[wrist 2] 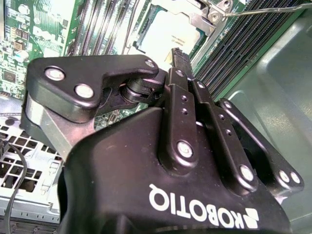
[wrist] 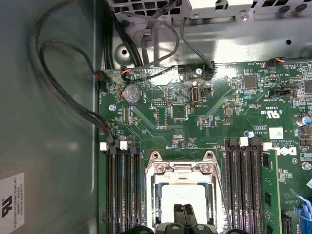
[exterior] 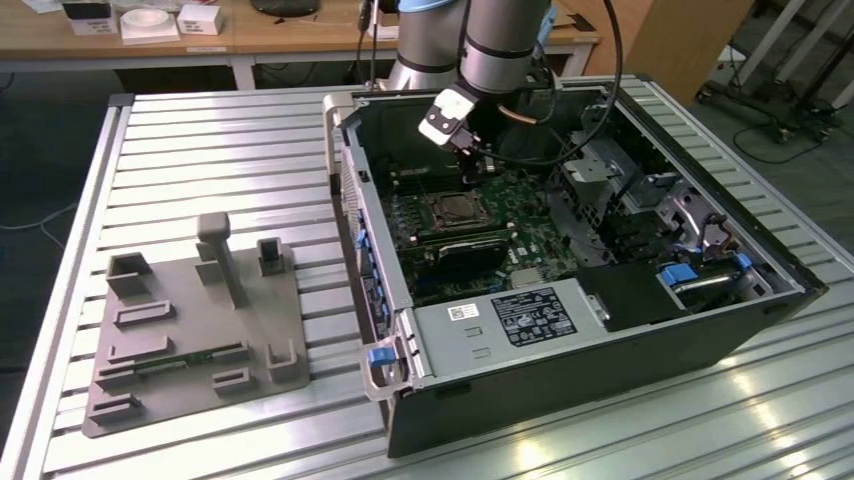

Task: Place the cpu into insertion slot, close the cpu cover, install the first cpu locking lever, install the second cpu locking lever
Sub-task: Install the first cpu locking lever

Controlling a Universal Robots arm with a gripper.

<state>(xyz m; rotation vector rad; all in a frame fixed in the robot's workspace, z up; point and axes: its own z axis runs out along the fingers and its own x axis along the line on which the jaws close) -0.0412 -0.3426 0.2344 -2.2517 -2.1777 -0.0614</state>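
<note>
This is a robotics lab or a technical workshop. A robot arm [exterior: 497, 45] stands over a counter [exterior: 200, 140] built of ribbed aluminium profiles. On it lies an open computer case [exterior: 561, 400] with the green motherboard [exterior: 527, 195] exposed, beside a grey moulded fixture [exterior: 187, 330]. Behind it, a second counter [exterior: 294, 35], of wood, carries small white boxes [exterior: 147, 22]. Cables [exterior: 34, 215] run on the floor.

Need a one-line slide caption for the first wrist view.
Shut gripper over the cpu, framed by the silver cpu cover on the green motherboard.
</note>
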